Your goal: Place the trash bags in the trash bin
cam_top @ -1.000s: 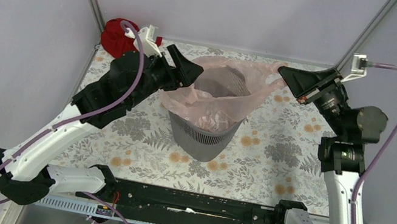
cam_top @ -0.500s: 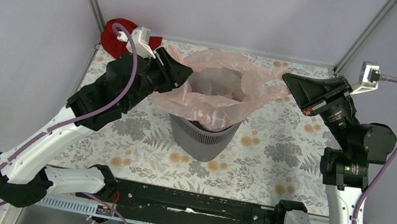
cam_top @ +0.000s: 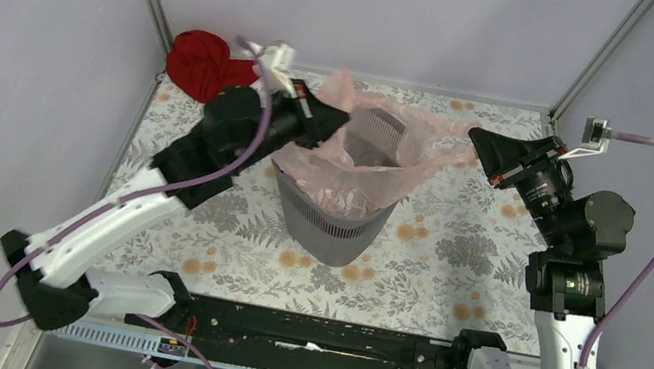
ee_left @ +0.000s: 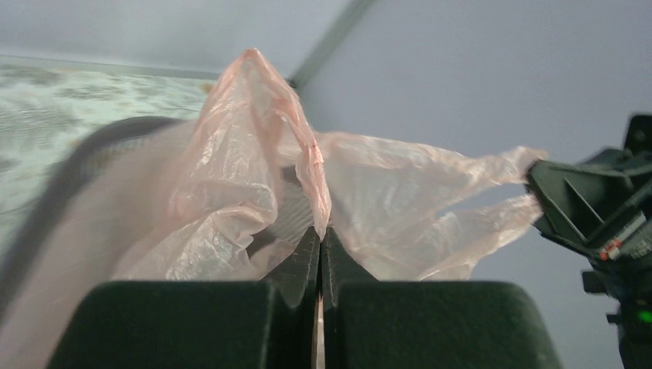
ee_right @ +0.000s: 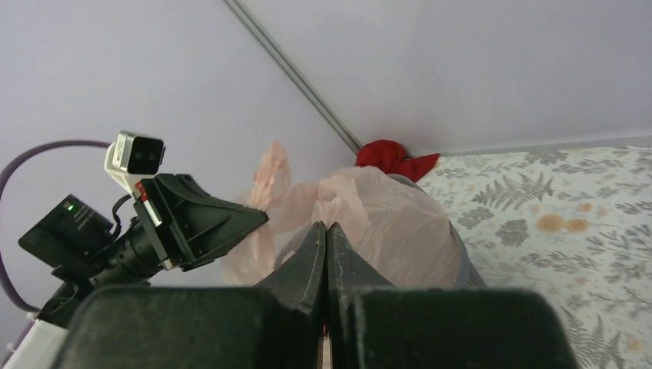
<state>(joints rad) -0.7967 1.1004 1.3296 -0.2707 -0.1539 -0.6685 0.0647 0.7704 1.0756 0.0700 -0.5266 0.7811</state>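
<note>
The trash bin (cam_top: pixel 333 218), dark grey mesh, stands mid-table with the thin pale pink trash bag (cam_top: pixel 378 158) draped in and over its mouth. My left gripper (cam_top: pixel 343 118) is at the bin's far-left rim, shut on a raised fold of the bag (ee_left: pixel 307 154), which peaks just above the closed tips (ee_left: pixel 321 231). My right gripper (cam_top: pixel 474 135) is right of the bin, shut on the bag's stretched right corner (ee_right: pixel 361 200); its tips (ee_right: pixel 326 227) meet on the film. The bin's rim (ee_right: pixel 464 257) shows under the bag.
A red cloth (cam_top: pixel 202 61) lies in the back-left corner, also seen past the bag as the red cloth (ee_right: pixel 394 157). Enclosure walls and corner posts stand close behind the bin. Each wrist view shows the other gripper across the bag.
My left gripper went from open to shut on the bag's left edge and swung right over the bin's rim. The bag has sunk lower over the bin. The right gripper shifted slightly.
</note>
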